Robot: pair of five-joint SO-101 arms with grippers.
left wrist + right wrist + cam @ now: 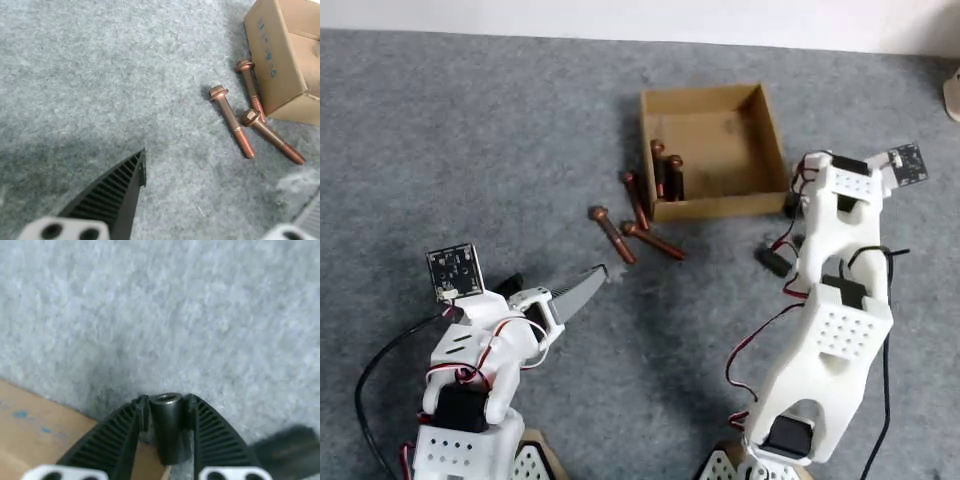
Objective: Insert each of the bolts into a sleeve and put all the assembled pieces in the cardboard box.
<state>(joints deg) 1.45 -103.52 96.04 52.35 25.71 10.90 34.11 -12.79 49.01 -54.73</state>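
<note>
Left gripper [231, 175]: low at the near left of the grey carpet [470, 130], fingers spread wide with nothing between them. One ribbed finger [578, 288] points toward the loose bolts, which lie just ahead of its tip and apart from it.

First bolt [612, 235]: flat on the carpet, long axis diagonal, head far-left and threaded tip near-right. It is the closest to the left gripper.

Second bolt [637, 200]: flat, just beside the box's left outer wall and nearly parallel to it, head at the far end.

Third bolt [655, 241]: flat, just in front of the box's near left corner, head to the left and tip to the right.

Cardboard box [760, 120]: open at the top, far centre. Two copper pieces [667, 172] sit in its near left corner, heads at the far end.

Right gripper [166, 402]: at the box's near right corner, fingers part open around a dark sleeve [169, 432], not yet closed on it. The sleeve's long axis runs along the fingers, with its open end level with the fingertips
</note>
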